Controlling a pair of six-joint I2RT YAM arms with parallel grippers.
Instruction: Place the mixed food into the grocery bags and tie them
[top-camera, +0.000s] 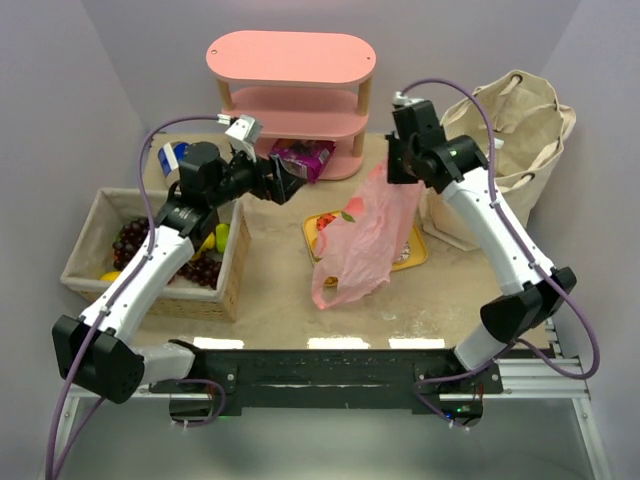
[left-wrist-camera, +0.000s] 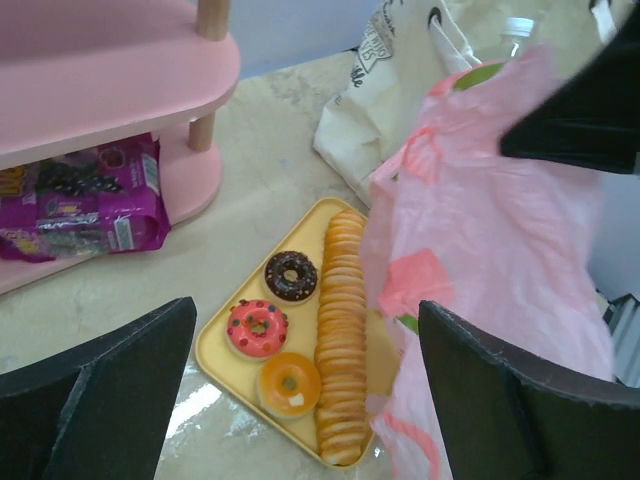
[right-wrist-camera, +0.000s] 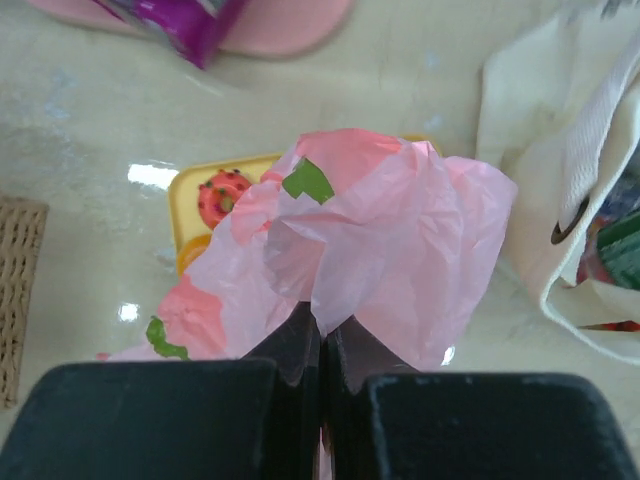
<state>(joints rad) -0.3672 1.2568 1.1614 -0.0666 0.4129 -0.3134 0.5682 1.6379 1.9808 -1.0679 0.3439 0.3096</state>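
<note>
My right gripper (right-wrist-camera: 322, 330) is shut on the gathered top of the thin pink plastic bag (right-wrist-camera: 390, 230) and holds it up above the table, so the bag (top-camera: 365, 235) hangs down over the yellow tray (top-camera: 415, 258). My left gripper (left-wrist-camera: 305, 390) stands open just left of the bag (left-wrist-camera: 490, 230), over the tray, with nothing between its fingers. The beige canvas bag (top-camera: 510, 130) stands at the back right, with red and green packets (right-wrist-camera: 615, 250) showing inside. A clear bottle with a white cap (left-wrist-camera: 512, 40) peeks out behind the pink bag's top.
The yellow tray (left-wrist-camera: 225, 360) carries three doughnuts and a long ridged bread loaf. A woven basket (top-camera: 235, 280) with grapes and fruit stands at the left. A pink three-tier shelf (top-camera: 290, 60) is at the back, with a purple packet (top-camera: 305, 155) on its bottom tier.
</note>
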